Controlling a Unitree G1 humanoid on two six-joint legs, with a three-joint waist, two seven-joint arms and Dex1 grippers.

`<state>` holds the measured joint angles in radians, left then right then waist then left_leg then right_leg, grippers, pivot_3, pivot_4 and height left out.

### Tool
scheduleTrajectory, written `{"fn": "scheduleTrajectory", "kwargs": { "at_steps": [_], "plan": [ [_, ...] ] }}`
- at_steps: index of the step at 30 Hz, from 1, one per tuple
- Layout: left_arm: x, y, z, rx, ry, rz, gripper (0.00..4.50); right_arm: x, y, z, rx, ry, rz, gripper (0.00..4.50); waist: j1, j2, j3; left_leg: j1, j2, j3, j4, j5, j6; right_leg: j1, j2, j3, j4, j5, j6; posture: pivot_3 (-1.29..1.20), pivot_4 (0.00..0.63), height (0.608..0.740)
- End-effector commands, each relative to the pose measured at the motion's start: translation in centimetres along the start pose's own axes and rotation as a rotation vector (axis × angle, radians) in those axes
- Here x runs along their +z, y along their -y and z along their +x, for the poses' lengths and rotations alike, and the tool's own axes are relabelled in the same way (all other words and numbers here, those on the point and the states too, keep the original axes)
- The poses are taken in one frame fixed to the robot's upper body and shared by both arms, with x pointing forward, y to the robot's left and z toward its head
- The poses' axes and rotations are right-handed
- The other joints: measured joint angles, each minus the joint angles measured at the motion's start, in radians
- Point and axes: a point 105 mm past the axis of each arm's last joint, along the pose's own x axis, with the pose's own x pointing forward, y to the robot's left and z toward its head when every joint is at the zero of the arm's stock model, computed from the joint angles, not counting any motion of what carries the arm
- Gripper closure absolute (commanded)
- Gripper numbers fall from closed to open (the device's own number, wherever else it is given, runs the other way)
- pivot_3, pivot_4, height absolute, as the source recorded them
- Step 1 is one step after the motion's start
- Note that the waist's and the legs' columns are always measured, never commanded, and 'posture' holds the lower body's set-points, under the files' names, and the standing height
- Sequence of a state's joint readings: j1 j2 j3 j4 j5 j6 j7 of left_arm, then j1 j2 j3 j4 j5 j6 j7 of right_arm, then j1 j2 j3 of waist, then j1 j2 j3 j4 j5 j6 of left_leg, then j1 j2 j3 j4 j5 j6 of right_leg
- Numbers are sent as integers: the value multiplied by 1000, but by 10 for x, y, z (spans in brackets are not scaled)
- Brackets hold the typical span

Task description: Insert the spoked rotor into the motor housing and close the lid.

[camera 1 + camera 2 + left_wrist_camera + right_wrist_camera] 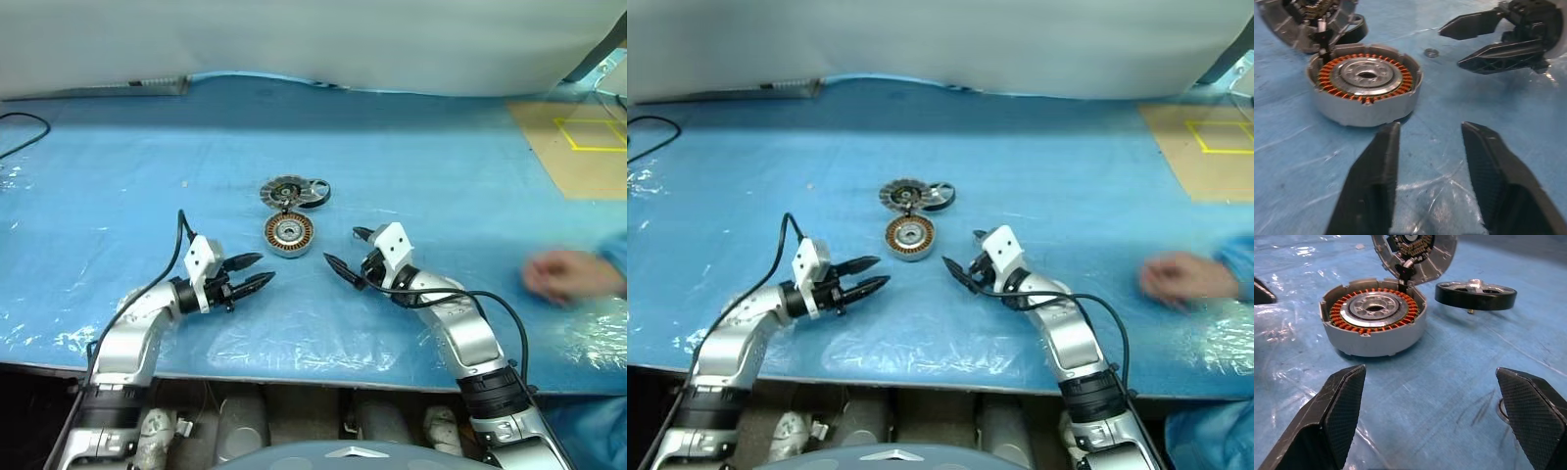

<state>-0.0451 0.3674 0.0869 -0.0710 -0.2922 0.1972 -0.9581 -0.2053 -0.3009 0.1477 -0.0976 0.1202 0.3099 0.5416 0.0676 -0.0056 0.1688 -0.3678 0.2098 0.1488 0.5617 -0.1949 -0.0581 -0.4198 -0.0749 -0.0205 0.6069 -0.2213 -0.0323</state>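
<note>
A: Left side first: one left gripper (pixel 257 271) hovers low over the blue table (pixel 118 186), its two black fingers a little apart, nothing between them.

B: Centre: one motor housing (pixel 289 234), copper windings showing around the silver hub, sitting between the two grippers and a little farther out than they are.

A: Just beyond it, one lid (pixel 283 190), its segmented disc tilted up and touching the housing's far rim. Whether it is hinged there is hard to make out.

B: One spoked rotor (pixel 1475 293) rests on the table right of the lid, partly tucked behind it in the head views.

A: Then one right gripper (pixel 346 252), fingers spread wide, empty. A small ring (pixel 1431 52) lies near it, too small to identify.

B: Far right, one person's hand (pixel 568 275) on the table, blurred, the sleeve cut off by the edge.
</note>
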Motion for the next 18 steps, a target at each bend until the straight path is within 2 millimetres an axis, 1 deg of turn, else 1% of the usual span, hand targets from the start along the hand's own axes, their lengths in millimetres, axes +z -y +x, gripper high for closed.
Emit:
{"fn": "scheduleTrajectory", "kwargs": {
  "at_steps": [1,3,6,8,13,18],
  "plan": [
    [7,-3,-3,84,53,46,3707,9,15,1,-56,12,-5,0,0,0,0,0,0,0,0,0,0,0,0,0,0,0,0,0,150,740],
    [6,-3,-2,103,63,36,4453,7,20,2,-80,-2,7,0,0,0,0,0,0,0,0,0,0,0,0,0,0,0,0,0,150,740],
    [5,-4,-1,126,64,39,4485,2,31,4,-135,-37,10,0,-1,0,0,0,0,0,0,0,0,0,1,0,0,0,0,0,150,740],
    [3,-5,-1,138,57,48,4485,-2,36,6,-161,-54,42,0,-1,0,0,0,0,0,0,0,0,0,1,0,0,0,0,0,150,740],
    [1,-4,2,139,43,54,4485,-13,37,10,-182,-96,100,0,-1,0,0,0,0,0,0,0,0,0,1,0,0,0,0,0,150,740],
    [5,-6,4,138,53,60,4485,-19,38,14,-216,-126,98,0,-1,0,0,1,0,0,0,0,0,0,1,0,1,0,0,0,150,740]
  ]
}}
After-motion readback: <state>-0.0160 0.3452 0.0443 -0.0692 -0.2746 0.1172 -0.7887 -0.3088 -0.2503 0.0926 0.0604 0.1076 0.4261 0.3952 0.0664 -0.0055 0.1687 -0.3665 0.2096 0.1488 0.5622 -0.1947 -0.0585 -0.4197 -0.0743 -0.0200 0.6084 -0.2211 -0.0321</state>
